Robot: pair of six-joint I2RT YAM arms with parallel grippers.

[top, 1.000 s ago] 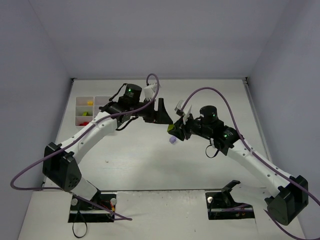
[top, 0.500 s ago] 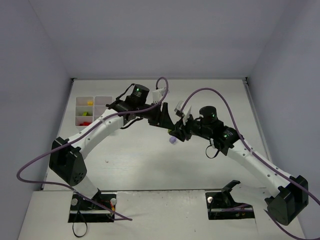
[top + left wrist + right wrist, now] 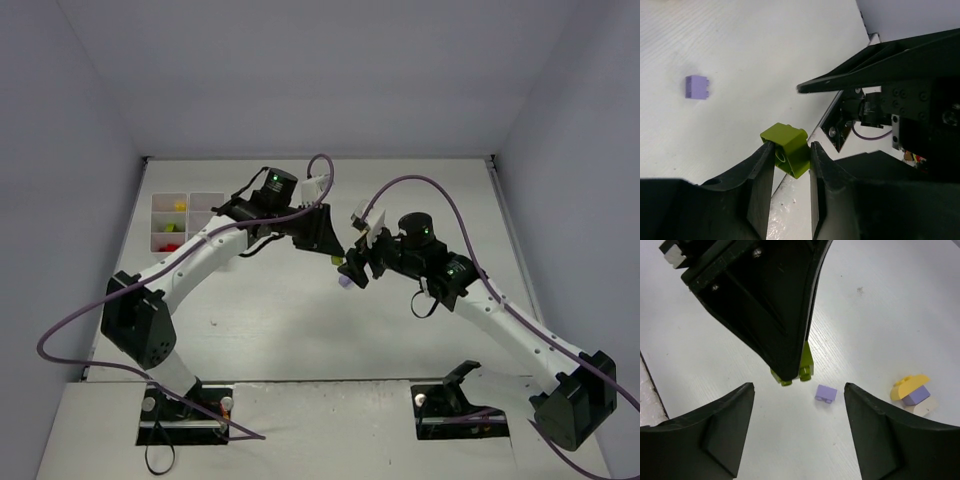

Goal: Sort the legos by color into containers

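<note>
— Presently, where is the lime green brick (image 3: 787, 152) found?
— It is held clear of the table (image 3: 280, 320), pinched between the two fingers of the left gripper (image 3: 791, 146). One finger is pressed against each side of it.
— Is the right gripper (image 3: 799, 387) engaged on it?
— No contact is seen. Its jaws are spread wide and nothing is touched by them. In the right wrist view the lime green brick is framed just above the gap between them, at the tip of the left gripper.
— What is recorded nearest the lime green brick?
— A lilac brick (image 3: 826, 393) is found lying on the table just beside it, apart from both grippers. In the top view it is seen directly below the point where the two grippers meet.
— And farther out?
— To the right of the lime green brick in the right wrist view, a yellow rounded piece (image 3: 910, 385) is stacked on a second lilac brick (image 3: 916, 397). A pale piece (image 3: 924, 408) is touching them from beneath; its kind cannot be told.
— The white tray (image 3: 188, 196)?
— It is set well to the left of the lime green brick in the top view. Yellow, green and red pieces are noted in its left-hand compartments. Which compartment each lies in cannot be read with certainty.
</note>
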